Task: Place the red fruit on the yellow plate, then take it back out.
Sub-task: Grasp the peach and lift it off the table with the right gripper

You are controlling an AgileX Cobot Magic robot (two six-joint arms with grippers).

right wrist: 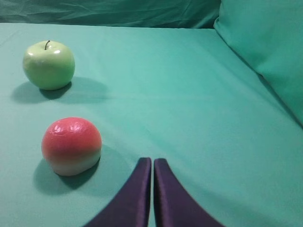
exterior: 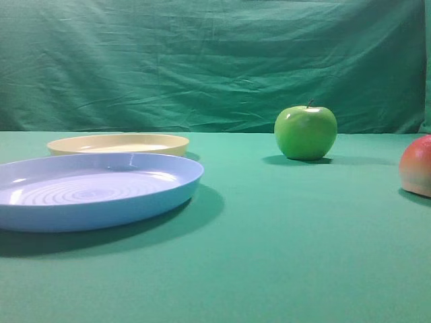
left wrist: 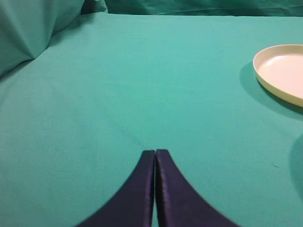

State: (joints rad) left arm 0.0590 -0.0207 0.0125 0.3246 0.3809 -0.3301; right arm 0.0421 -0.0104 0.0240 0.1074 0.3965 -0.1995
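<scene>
Table (exterior: 283, 256): larger plate (exterior: 94, 192) front left; smaller plate (exterior: 118, 144) directly behind it; apple (exterior: 305, 132) right of centre, farther back; peach-like fruit (exterior: 417, 165) at right edge, nearer than the apple, well apart from both plates.

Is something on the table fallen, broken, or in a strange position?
Nothing stands out. The red fruit and green apple sit upright on the cloth, and the yellow plate and blue plate lie flat and empty.

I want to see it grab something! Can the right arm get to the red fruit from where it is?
Probably yes. The red fruit sits alone on the green cloth, just ahead-left of the right gripper, with nothing between them. The jaws are shut, so they must open first.
</scene>
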